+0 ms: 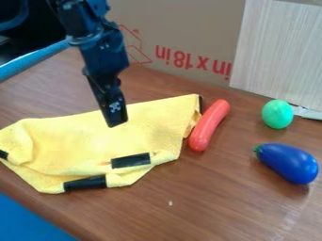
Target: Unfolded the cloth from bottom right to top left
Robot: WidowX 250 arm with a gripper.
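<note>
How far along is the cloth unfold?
Done: the yellow cloth looks partly spread, its middle fairly smooth. In hand: no visible grasp; the gripper is over the cloth, contact unclear. Left: layers overlap at the near edge around the black strips, and the left end is rumpled, so the unfold looks unfinished.

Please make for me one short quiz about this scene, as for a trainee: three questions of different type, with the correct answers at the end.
1. Fill in the colour: The blue toy eggplant has a ____ stem end.

2. True or false: The yellow cloth, over which the gripper hangs, lies completely flat, with no folds.

3. Multiple choice: Which thing lies closest to the cloth?
A) The green egg-shaped toy
B) The red toy sausage
C) The eggplant

Key: 1. green; 2. false (it has folds along its near side); 3. B
</note>
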